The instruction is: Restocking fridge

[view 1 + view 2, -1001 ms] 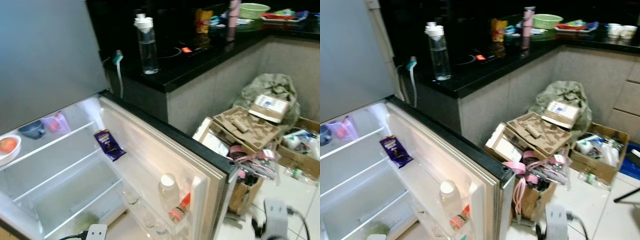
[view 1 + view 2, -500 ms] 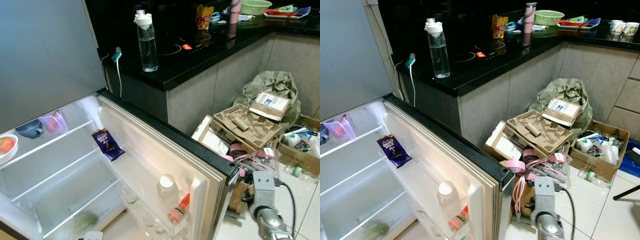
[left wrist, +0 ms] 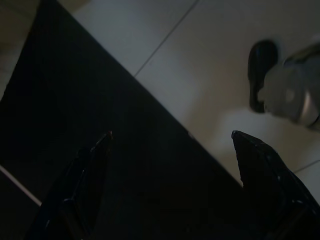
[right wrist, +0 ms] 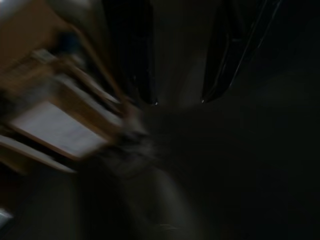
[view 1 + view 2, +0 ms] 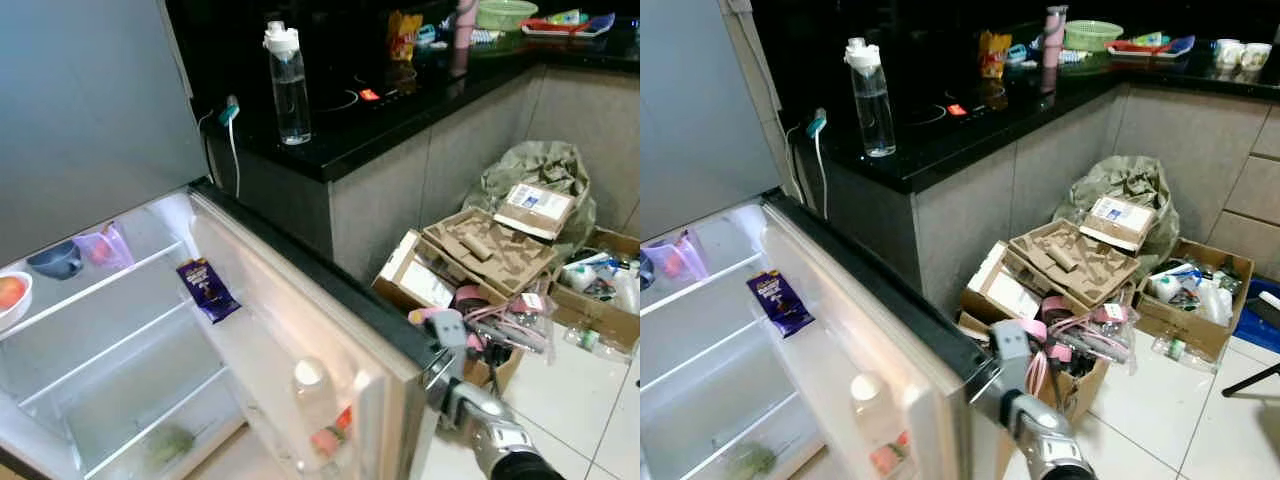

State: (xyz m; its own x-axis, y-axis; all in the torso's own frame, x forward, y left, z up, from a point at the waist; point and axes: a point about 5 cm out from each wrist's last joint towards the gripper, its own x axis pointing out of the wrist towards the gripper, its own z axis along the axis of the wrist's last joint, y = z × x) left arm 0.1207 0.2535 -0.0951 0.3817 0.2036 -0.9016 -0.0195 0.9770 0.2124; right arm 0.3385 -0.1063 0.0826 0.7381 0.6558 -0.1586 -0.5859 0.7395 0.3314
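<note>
My right arm [image 5: 1025, 420] reaches to the outer edge of the open fridge door [image 5: 330, 330]; its jaws' state cannot be told. My left jaws [image 3: 170, 150], spread open, hang above floor tiles [image 3: 200, 60]. A water bottle [image 5: 287, 72] stands on the bench [image 5: 400, 120].

Fridge door [image 5: 300, 330] open, bottle [image 5: 312, 392] in door shelf.

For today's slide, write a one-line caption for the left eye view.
Right arm at the outer edge of the open fridge door, a chocolate bar and bottle on its shelves.
</note>
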